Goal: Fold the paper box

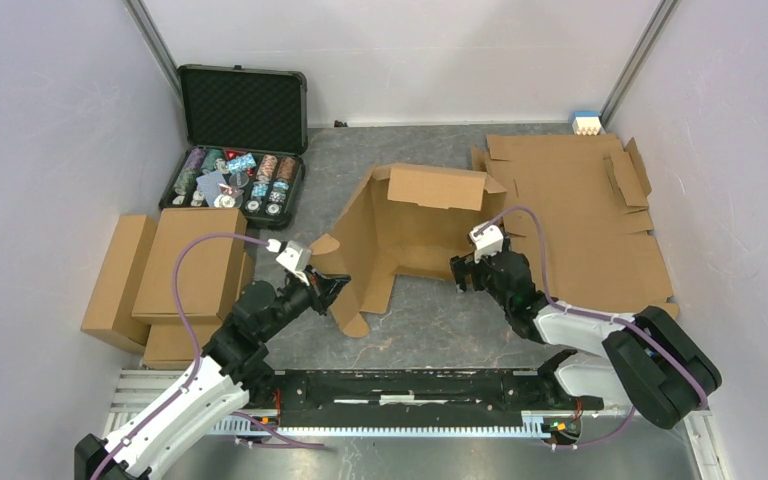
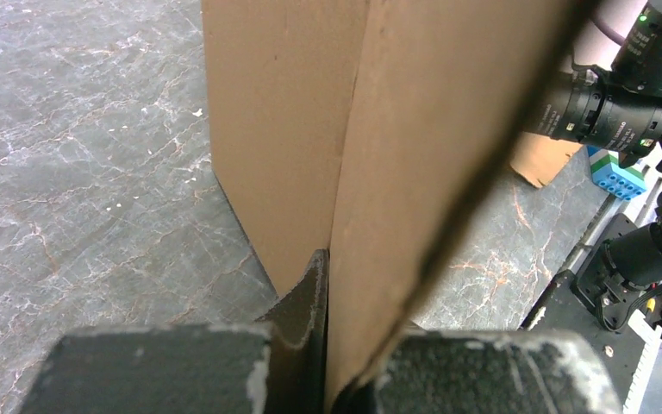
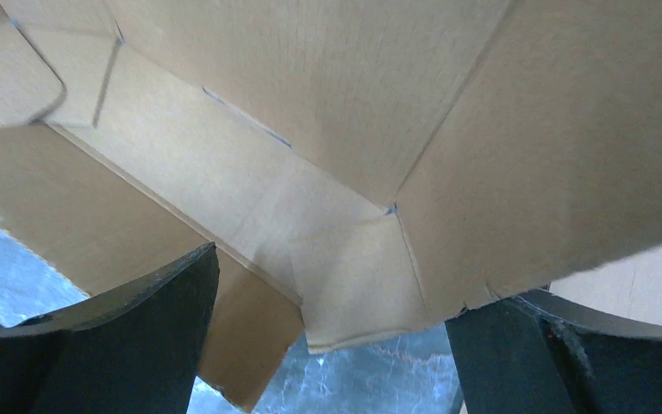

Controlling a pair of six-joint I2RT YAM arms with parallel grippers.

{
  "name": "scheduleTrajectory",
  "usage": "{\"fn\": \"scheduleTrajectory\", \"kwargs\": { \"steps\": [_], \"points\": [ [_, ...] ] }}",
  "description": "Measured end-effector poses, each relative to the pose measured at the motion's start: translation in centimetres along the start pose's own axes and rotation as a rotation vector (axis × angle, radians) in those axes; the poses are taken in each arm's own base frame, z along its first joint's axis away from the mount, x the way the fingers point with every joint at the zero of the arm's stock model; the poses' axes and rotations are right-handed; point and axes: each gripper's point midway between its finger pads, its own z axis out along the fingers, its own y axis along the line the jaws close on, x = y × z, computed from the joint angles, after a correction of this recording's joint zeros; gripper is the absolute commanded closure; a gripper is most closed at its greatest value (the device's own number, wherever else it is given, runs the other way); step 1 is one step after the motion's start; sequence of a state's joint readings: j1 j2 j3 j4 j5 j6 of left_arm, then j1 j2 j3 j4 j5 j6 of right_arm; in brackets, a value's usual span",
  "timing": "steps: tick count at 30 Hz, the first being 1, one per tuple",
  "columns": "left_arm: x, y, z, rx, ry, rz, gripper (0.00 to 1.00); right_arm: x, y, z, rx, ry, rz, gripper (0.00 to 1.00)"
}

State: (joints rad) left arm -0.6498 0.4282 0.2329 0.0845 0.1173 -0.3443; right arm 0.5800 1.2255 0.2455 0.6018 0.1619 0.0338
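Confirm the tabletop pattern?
Tabletop: dark grey marble, pale veins; left wrist view shows it best.

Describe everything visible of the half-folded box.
The box is plain brown corrugated cardboard with creases, slits and rounded flaps, half folded: left and back walls stand up, a flap hangs over the back wall, its base rests on the grey table. The left pincer is shut on its left wall; the open right pincer straddles its near right corner.
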Motion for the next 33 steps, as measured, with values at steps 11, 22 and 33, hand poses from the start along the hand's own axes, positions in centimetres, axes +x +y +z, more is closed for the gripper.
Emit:
{"fn": "scheduleTrajectory", "kwargs": {
  "steps": [11, 22, 33],
  "points": [
    [0.3, 0.9, -0.1, -0.054, 0.015, -0.005, 0.92, 4.4, 0.4, -0.9, 0.014, 0.174, -0.019, 0.02],
    [0.0, 0.8, 0.0, -0.057, 0.028, -0.008, 0.91, 4.1, 0.5, -1.0, 0.038, 0.169, -0.053, 0.02],
    [-0.8, -2.7, 0.1, 0.102, 0.069, -0.066, 0.92, 2.2, 0.3, -2.0, 0.034, 0.064, -0.001, 0.01]
  ]
}}
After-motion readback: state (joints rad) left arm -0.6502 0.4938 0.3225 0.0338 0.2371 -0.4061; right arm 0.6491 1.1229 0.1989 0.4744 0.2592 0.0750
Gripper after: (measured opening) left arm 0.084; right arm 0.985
